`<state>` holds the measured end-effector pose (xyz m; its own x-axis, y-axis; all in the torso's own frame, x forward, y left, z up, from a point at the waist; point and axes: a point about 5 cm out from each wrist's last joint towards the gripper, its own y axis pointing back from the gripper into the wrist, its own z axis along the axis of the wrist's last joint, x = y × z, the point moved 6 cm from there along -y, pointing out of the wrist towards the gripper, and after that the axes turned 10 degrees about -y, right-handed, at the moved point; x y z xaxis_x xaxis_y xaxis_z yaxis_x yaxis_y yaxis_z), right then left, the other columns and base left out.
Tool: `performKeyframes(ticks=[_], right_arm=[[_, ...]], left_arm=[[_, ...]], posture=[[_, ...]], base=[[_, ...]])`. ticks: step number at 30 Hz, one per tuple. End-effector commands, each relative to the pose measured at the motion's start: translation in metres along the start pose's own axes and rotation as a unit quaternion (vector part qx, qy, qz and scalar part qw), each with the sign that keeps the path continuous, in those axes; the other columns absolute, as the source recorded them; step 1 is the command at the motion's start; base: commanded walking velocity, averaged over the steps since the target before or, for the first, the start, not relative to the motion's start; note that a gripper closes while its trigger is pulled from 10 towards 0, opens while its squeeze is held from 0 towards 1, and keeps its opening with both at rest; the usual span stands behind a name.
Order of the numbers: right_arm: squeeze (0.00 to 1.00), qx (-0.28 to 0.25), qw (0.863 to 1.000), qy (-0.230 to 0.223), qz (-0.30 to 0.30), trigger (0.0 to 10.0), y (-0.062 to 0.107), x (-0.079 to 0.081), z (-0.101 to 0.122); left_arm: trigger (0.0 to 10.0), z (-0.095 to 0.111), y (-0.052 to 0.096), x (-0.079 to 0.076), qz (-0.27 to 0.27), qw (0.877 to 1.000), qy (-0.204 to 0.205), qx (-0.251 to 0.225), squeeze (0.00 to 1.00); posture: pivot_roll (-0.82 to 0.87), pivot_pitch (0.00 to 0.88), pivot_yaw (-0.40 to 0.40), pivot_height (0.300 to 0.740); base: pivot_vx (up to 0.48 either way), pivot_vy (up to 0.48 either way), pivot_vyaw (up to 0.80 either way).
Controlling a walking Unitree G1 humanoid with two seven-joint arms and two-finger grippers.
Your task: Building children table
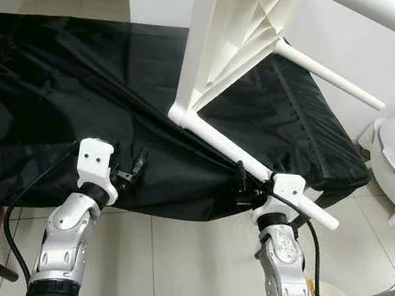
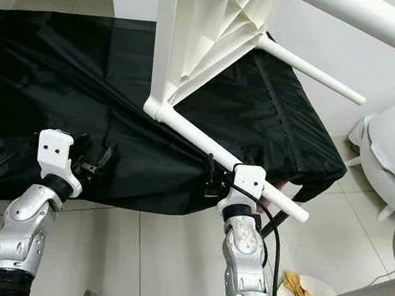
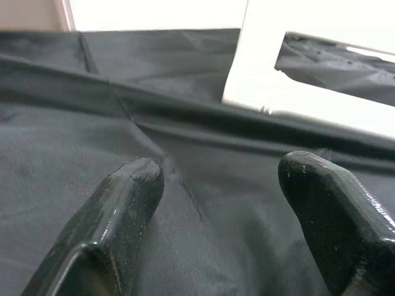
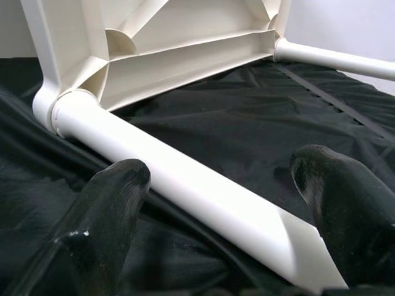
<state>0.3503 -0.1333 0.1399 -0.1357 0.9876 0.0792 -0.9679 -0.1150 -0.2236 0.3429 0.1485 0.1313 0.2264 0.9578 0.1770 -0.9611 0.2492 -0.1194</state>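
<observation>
Right wrist view: table leg [image 4: 185, 185] between open jaws.

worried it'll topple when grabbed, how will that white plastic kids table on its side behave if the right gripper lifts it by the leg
The white plastic table probably feels light: its underside is hollow ribbing. Standing on edge on the black cloth, it looks apt to tip or pivot. The round, smooth leg between the open right gripper fingers could slip or turn.
</observation>
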Motion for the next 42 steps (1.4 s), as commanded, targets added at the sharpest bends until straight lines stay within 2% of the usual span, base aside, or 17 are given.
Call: performKeyframes(ticks=[1,10,12,23,24,25,26,29,34,35,38,42], right_arm=[[0.00,0.003,1.000,0.004,-0.003,10.0,0.003,-0.001,-0.001],[0.00,-0.021,1.000,0.016,-0.011,10.0,-0.007,-0.016,0.016],[0.00,-0.027,0.999,0.022,-0.018,10.0,-0.011,-0.021,0.021],[0.00,-0.034,0.999,0.025,-0.012,10.0,-0.012,-0.023,0.026],[0.00,-0.035,0.999,0.015,-0.009,10.0,-0.011,-0.022,0.026],[0.00,-0.035,0.999,0.015,-0.009,10.0,-0.011,-0.022,0.026],[1.00,-0.037,0.999,0.003,-0.003,10.0,-0.010,-0.019,0.027],[1.00,-0.040,0.999,-0.007,0.007,10.0,-0.010,-0.016,0.028],[1.00,-0.043,0.999,0.003,0.015,10.0,-0.011,-0.013,0.030],[0.00,-0.041,0.999,0.007,0.017,10.0,-0.012,-0.014,0.030],[0.00,-0.038,0.999,0.012,0.021,10.0,-0.015,-0.015,0.030],[0.00,-0.038,0.999,0.014,0.024,10.0,-0.016,-0.014,0.030]], left_arm=[[10.0,-0.005,0.004,0.016,0.072,0.997,-0.003,0.021,0.00],[10.0,0.015,-0.004,0.021,0.069,0.997,-0.028,-0.003,0.00],[10.0,0.021,-0.006,0.022,0.054,0.998,-0.028,-0.012,0.00],[10.0,0.030,-0.011,0.020,0.016,0.999,-0.016,-0.027,0.00],[10.0,0.030,-0.010,0.020,0.019,0.999,-0.009,-0.029,0.38],[10.0,0.030,-0.010,0.020,0.019,0.999,-0.009,-0.029,0.38],[10.0,0.030,-0.009,0.020,0.020,0.999,0.004,-0.032,1.00],[10.0,0.031,-0.008,0.020,0.022,0.999,0.006,-0.033,1.00],[10.0,0.034,-0.011,0.021,0.024,0.999,-0.009,-0.032,1.00],[10.0,0.037,-0.014,0.021,0.019,0.999,-0.014,-0.033,0.00],[10.0,0.045,-0.028,0.016,-0.011,0.999,-0.029,-0.036,0.00],[10.0,0.052,-0.038,0.012,-0.035,0.998,-0.033,-0.044,0.00]], posture=[[0.00,0.100,0.024,0.740],[0.01,0.110,0.021,0.740],[0.01,0.111,0.020,0.740],[0.00,0.108,0.017,0.740],[0.00,0.107,0.017,0.740],[0.00,0.107,0.017,0.740],[0.00,0.107,0.016,0.740],[0.00,0.107,0.011,0.740],[0.00,0.106,0.004,0.740],[0.01,0.106,0.001,0.740],[0.01,0.105,-0.002,0.740],[0.00,0.101,0.001,0.740]], base=[[0.000,0.000,0.00],[0.000,0.000,0.00],[0.000,0.000,0.00],[0.000,0.000,0.00],[0.000,0.000,0.00],[0.000,0.000,0.00],[0.000,0.000,0.00],[0.000,0.000,0.00],[0.000,0.000,0.00],[0.000,0.000,0.00],[0.000,0.000,0.00],[0.000,0.000,0.00]])
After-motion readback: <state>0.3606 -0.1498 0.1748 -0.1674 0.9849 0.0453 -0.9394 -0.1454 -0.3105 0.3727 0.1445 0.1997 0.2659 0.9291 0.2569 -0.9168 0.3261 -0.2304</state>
